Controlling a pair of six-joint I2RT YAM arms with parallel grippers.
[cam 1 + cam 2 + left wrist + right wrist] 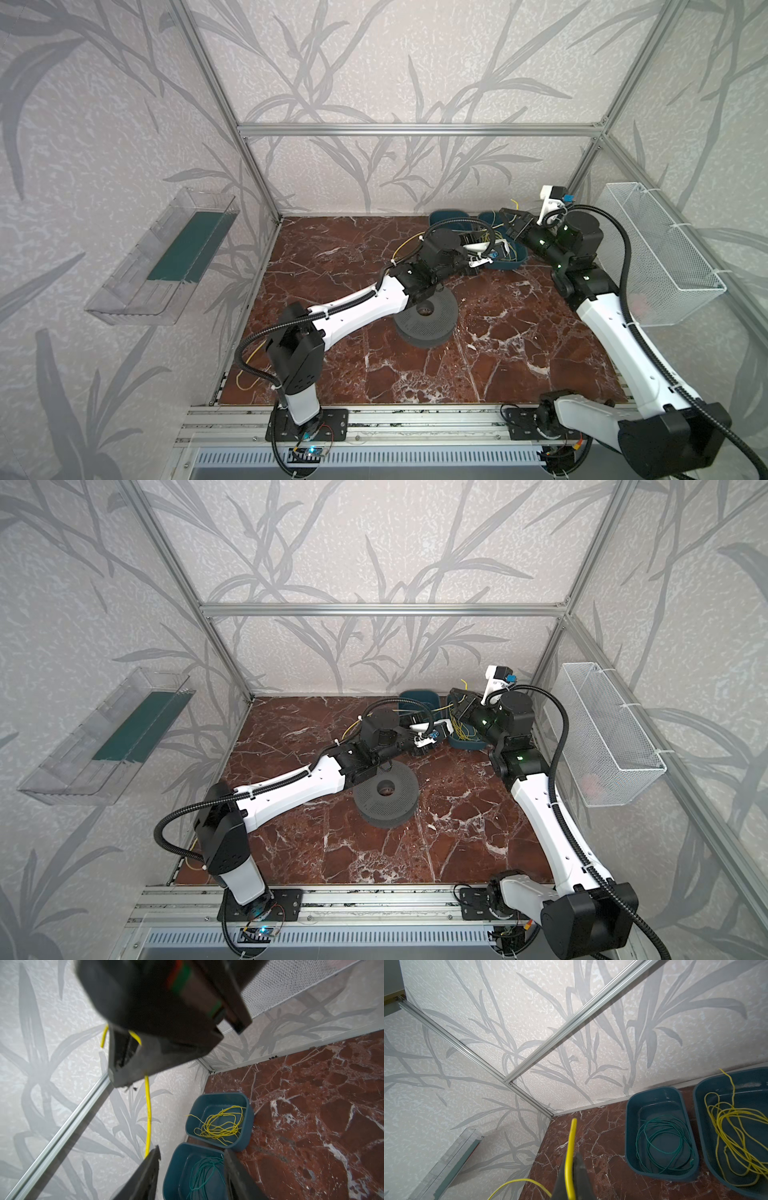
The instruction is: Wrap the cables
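While grey spool (424, 320) sat mid-table, right gripper (571, 1165) clamped on yellow cable strand (148, 1118), left gripper (191, 1149) with jaws apart beside same strand. Farther back, rest of yellow cables (220, 1126) coiled in blue tray (248, 1122). Looked light, limp, springy; best pinched near free end.
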